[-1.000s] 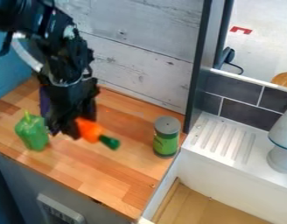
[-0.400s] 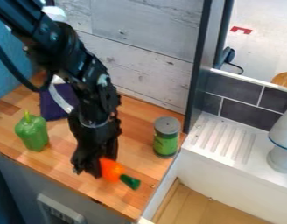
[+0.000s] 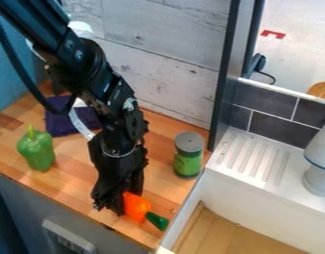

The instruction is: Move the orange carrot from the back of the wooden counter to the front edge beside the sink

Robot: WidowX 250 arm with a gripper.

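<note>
Taking 12 o'clock as the top of your view, you have the black jaws (image 3: 117, 201) closed around the orange end of the toy carrot (image 3: 136, 206), low over the near part of the worktop (image 3: 158, 194). The carrot's long axis is the relation to watch: it runs slantwise from the jaws towards 4 to 5 o'clock, with the green top (image 3: 157, 221) at the far end of that line, clear of your grip. So you hold it by one end, and most of what you can see of it juts out on the right side of the jaws. The green top sits near the worktop's right-hand corner; whether the carrot touches the wood beneath, you cannot tell.

From the jaws, the can (image 3: 189, 155) stands upright between 1 and 2 o'clock, well apart from the carrot. The green pepper (image 3: 36, 151) is upright at about 10 o'clock, also apart. At 11 o'clock, partly behind your arm (image 3: 92, 64), lies the purple cloth (image 3: 62, 124). The white sink (image 3: 258, 198) is off towards 3 o'clock, beyond the worktop's edge
</note>
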